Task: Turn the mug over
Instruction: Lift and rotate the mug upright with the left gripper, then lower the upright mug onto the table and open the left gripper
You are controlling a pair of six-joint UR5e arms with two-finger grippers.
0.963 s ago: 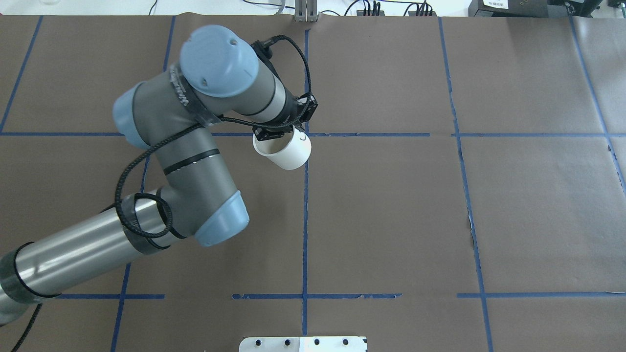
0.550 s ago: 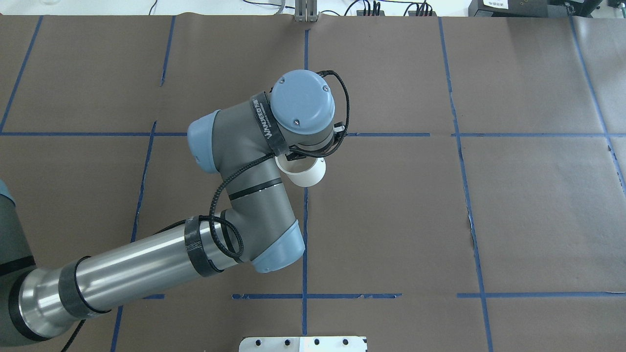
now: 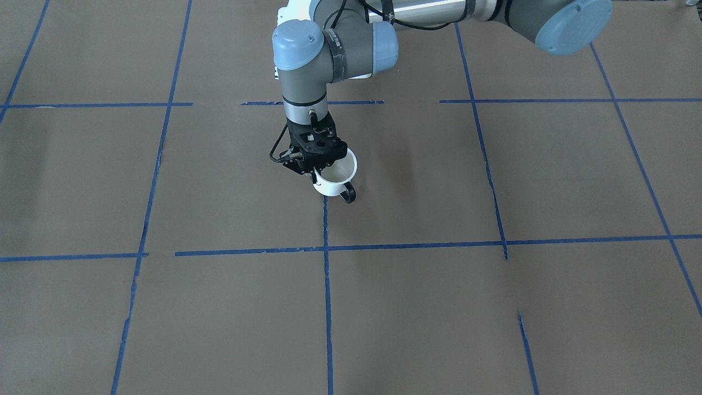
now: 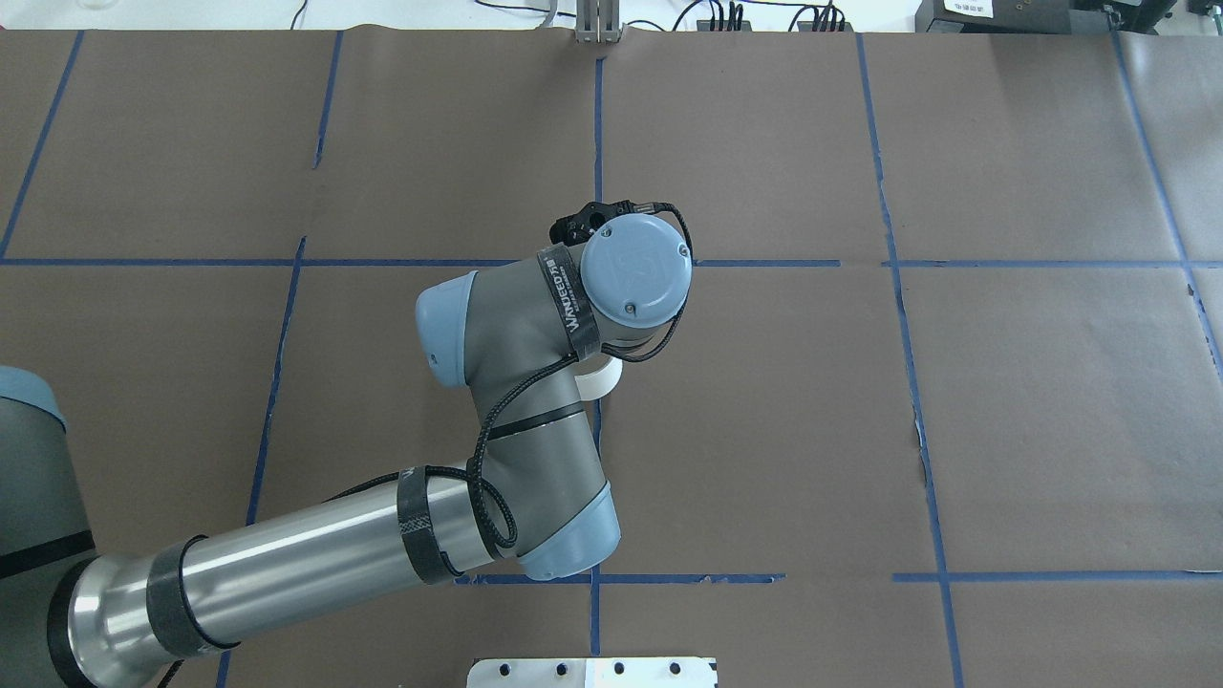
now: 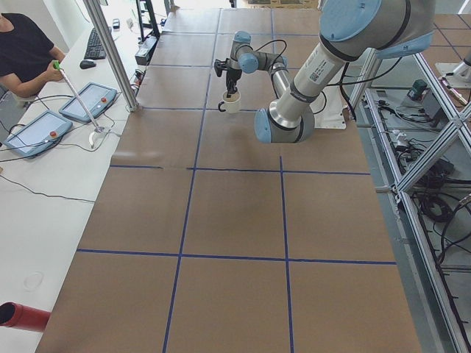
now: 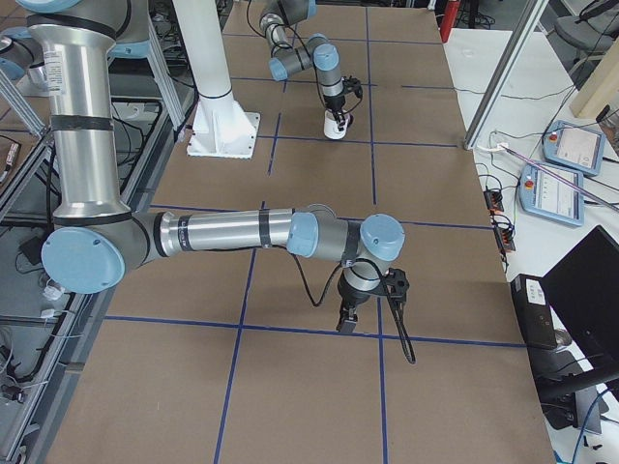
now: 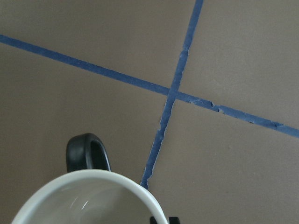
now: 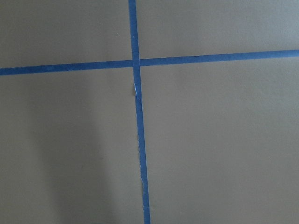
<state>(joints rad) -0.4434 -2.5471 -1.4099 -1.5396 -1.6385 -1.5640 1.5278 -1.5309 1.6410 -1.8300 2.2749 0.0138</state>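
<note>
The white mug [image 3: 335, 176] hangs upright, mouth up, at the middle of the table, with its black handle [image 3: 347, 195] pointing away from the robot. My left gripper [image 3: 318, 172] points straight down and is shut on the mug's rim. I cannot tell whether the mug's base touches the paper. In the overhead view only a sliver of the mug [image 4: 601, 379] shows under the wrist. The left wrist view shows its rim [image 7: 88, 196] and handle [image 7: 87, 154]. No smiley face shows. My right gripper [image 6: 346, 320] hangs low over the table at the robot's right end; I cannot tell whether it is open or shut.
Brown paper with a blue tape grid [image 3: 327, 248] covers the table. A white mounting plate [image 4: 592, 672] sits at the near edge. An operator [image 5: 22, 44] and tablets [image 5: 88, 101] are at a side desk. A red object [image 5: 20, 316] lies beside the table.
My left arm has swung right and toward the robot. The wrist has turned to point down, bringing the mug from tilted on its side to upright under the wrist.
</note>
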